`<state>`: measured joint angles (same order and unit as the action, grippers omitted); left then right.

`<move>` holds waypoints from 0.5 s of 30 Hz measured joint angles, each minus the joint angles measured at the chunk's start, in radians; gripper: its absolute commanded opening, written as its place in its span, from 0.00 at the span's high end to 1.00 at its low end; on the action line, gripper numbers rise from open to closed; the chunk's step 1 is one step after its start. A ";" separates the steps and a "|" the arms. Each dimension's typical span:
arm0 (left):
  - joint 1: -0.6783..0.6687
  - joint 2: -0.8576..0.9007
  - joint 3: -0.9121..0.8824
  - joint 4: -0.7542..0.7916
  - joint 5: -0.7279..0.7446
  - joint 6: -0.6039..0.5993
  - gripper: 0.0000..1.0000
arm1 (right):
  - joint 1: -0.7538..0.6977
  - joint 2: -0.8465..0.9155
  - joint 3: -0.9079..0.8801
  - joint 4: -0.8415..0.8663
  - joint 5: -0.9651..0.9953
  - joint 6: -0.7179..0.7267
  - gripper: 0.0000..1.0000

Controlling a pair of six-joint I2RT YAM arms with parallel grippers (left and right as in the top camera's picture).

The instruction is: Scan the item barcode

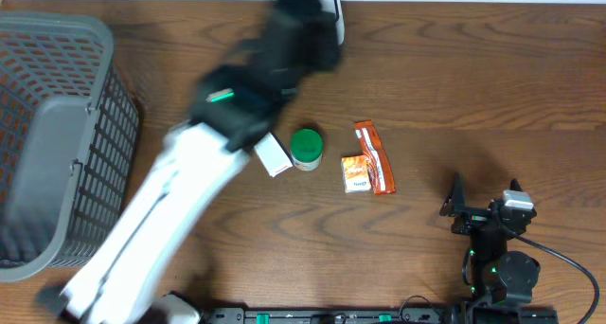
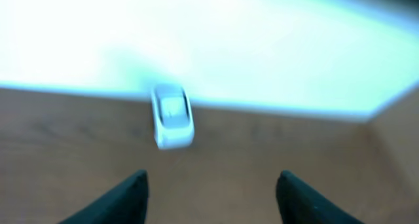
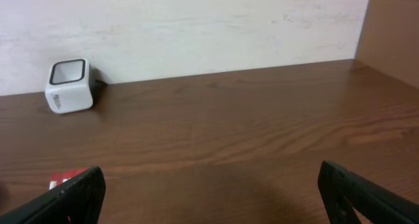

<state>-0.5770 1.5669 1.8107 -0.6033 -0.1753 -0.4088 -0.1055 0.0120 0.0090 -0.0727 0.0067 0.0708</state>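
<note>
Left claw: about half open, empty, pointed at scanner by wall.
Right claw: wide open, empty.
Items: white box, green-lidded jar, orange packets mid-table, none held.
Risk: empty claw near scanner may bump it; no barcode presented.

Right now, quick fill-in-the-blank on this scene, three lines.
1. The jar beside the white box has a ____ lid.
2. In the overhead view the grey basket sits at the ____ end of the table.
3. The right gripper is ____, holding nothing.
Missing words: green; left; open.
</note>
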 measured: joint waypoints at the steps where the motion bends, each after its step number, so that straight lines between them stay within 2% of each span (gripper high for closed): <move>1: 0.023 -0.046 0.005 -0.002 -0.006 0.002 0.30 | 0.000 0.000 0.000 0.000 0.000 0.000 0.01; 7: 0.185 -0.262 0.010 -0.026 -0.020 0.056 0.24 | 0.000 0.000 0.000 0.000 0.000 0.000 0.01; 15: 0.302 -0.369 0.010 -0.044 -0.023 0.154 0.24 | 0.000 0.000 -0.002 0.026 0.021 -0.004 0.01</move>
<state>-0.2752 1.1984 1.8202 -0.6472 -0.1978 -0.2550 -0.1055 0.0120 0.0074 -0.0471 0.0273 0.0669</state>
